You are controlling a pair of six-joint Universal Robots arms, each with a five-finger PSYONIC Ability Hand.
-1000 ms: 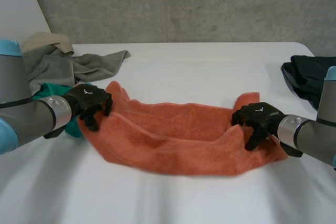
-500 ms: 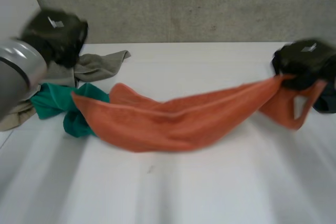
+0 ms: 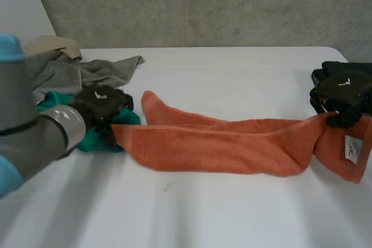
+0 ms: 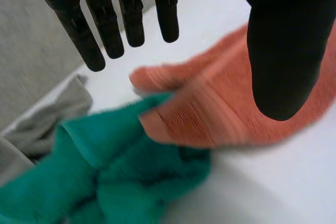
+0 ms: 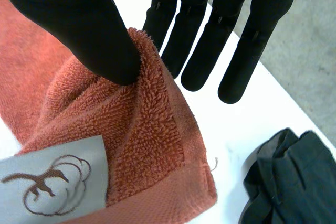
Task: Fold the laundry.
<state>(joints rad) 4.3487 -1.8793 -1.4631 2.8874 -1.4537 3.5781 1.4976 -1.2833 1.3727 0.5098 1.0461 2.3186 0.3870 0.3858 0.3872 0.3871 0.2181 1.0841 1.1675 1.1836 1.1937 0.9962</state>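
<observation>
Right hand grips one end of the towel near the bench's right edge. In the right wrist view its thumb presses the terry against straight fingers, and the corner hangs below them. Left hand sits at the towel's other end, toward the left edge. In the left wrist view its fingers are straight and spread with the thumb apart, so it is open and grips nothing; the towel end lies on the bench under it.

The bench is white, smooth and matt. Behind it stands a bare grey concrete wall.

A pale label is sewn on the held corner. It shows a brown line drawing like a cotton boll, with no words I can read.

The towel is orange looped terry with a flat woven band along its hem. It is drawn out in a long, loosely folded strip across the middle of the bench, and its right end is lifted. A crumpled green cloth touches its left end. Grey cloth and beige cloth are heaped at the far left corner. A dark garment lies at the right edge, beside the right hand.
</observation>
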